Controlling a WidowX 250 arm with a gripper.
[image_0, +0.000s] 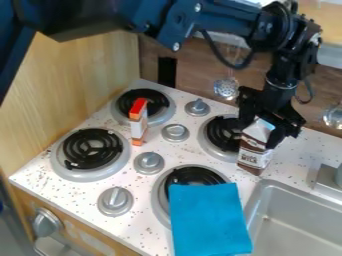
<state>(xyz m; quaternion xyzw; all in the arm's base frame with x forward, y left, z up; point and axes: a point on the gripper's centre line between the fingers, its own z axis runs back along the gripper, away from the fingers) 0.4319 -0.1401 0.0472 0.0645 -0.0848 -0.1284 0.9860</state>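
Fingers (276, 135) of mine are down at the upper part of a brown-and-white carton (255, 152), toward the right of the stove; I cannot tell whether they are clenched on it or only beside it. The carton is roughly upright, at the right edge of the rear right burner.

From the left, I see a wooden side wall (83, 65), with a silver oven knob (47, 223) low on the front below the surface (40, 172). The front left burner (91, 150) comes next, then the rear left burner (125, 107) behind it. A small orange-and-white box (138, 124) stands upright near that rear burner and blocks part of my view of its ring.

Four grey knobs (149, 162) run in a slanting row between the left and right burners. To the right of the row, a blue cloth (208, 220) lies over much of the front right burner (194, 176) and hangs in the way of its near side. Behind that is the rear right burner (220, 134), whose right part the carton and I partly hide. A slotted metal utensil (226, 88) hangs at the back wall, left of me. Farther right, the sink (294, 222) opens in front of me, and another metal utensil (333, 117) hangs at the back.
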